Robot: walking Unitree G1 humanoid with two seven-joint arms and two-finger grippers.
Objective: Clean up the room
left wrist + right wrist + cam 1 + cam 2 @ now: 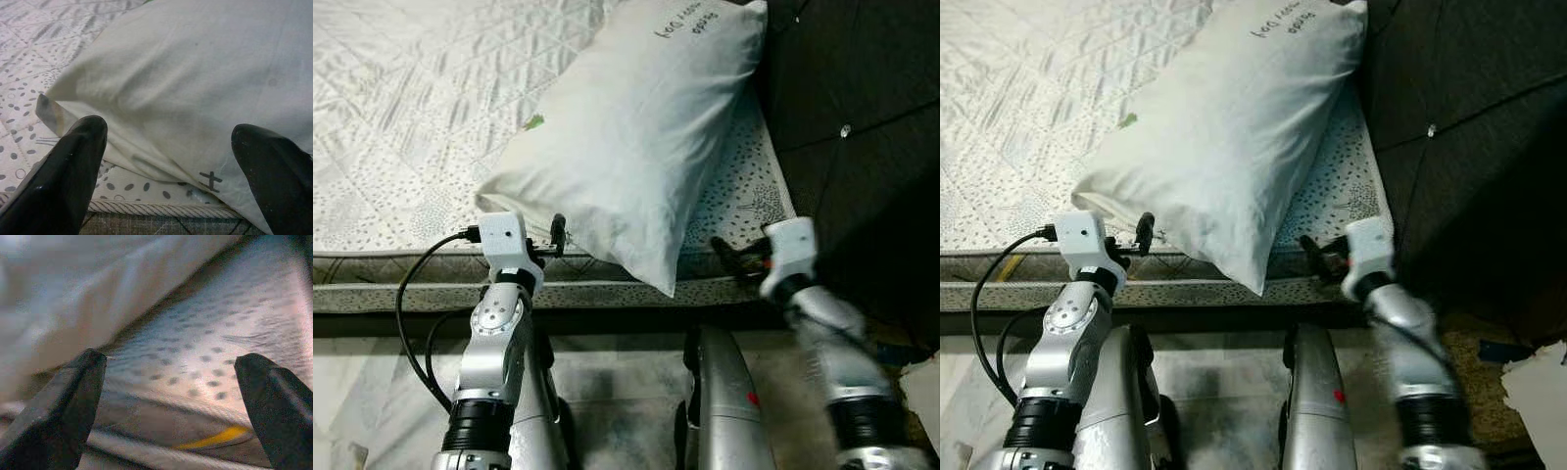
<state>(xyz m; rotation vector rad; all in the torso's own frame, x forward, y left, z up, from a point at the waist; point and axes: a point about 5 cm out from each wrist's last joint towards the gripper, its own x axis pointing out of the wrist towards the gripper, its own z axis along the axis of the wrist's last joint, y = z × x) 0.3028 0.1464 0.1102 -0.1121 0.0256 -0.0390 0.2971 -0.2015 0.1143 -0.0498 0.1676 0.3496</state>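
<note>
Soft white fabric pillow (626,137) overhanging bed edge, both tools spread wide, empty.
Light, floppy; pinch edge ahead of left tool (166,161); right tool (171,401) nearby.

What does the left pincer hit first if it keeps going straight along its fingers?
Probably the white pillow. The left pincer is open at the mattress edge, pointing at the pillow's near edge, which lies just ahead between its fingers. Exact gap is unclear.
</note>
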